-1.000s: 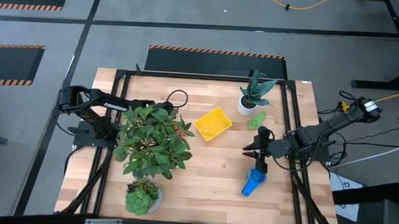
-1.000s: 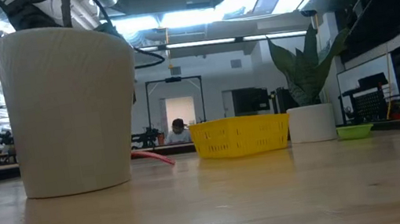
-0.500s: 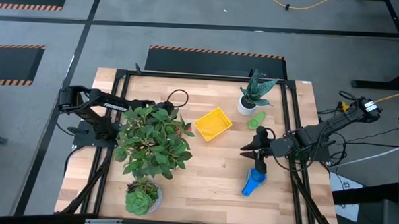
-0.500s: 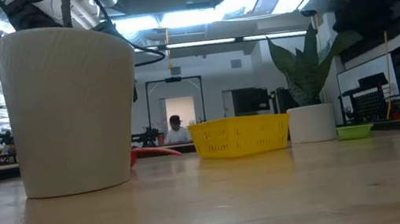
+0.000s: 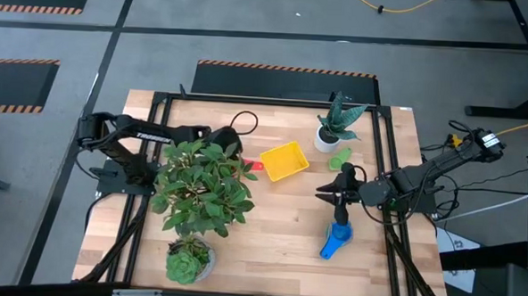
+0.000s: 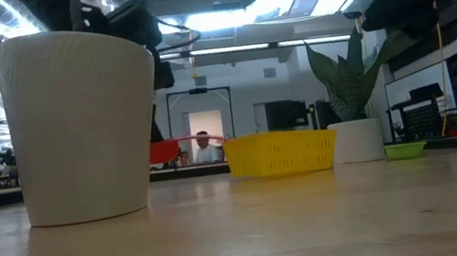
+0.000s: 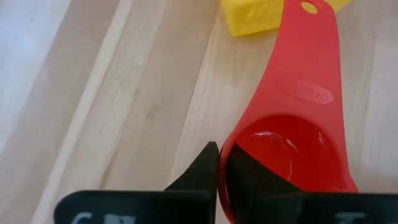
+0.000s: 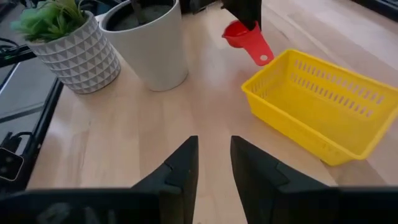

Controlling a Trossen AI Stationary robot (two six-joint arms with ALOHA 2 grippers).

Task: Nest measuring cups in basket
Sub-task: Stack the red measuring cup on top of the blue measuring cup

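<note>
— Measuring cups nested yet?
— None: yellow basket [image 5: 284, 161] at centre frame looks empty. Left gripper [image 8: 247, 18] pinches the red cup [image 8: 247, 40] beside it; right gripper [image 5: 326, 194] is slightly spread (idle).

A red cup [image 7: 298, 124], a bright yellow basket [image 8: 323, 112] with slotted walls, a blue cup [image 5: 334, 241], a green cup [image 5: 339, 158], white pots [image 8: 149, 43], one diamond-patterned [image 8: 74, 56], pale striped wood tabletop [image 5: 278, 229].

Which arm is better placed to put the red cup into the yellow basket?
Left: its hand already holds the red cup right beside the basket. The right hand is empty, near the blue cup.
</note>
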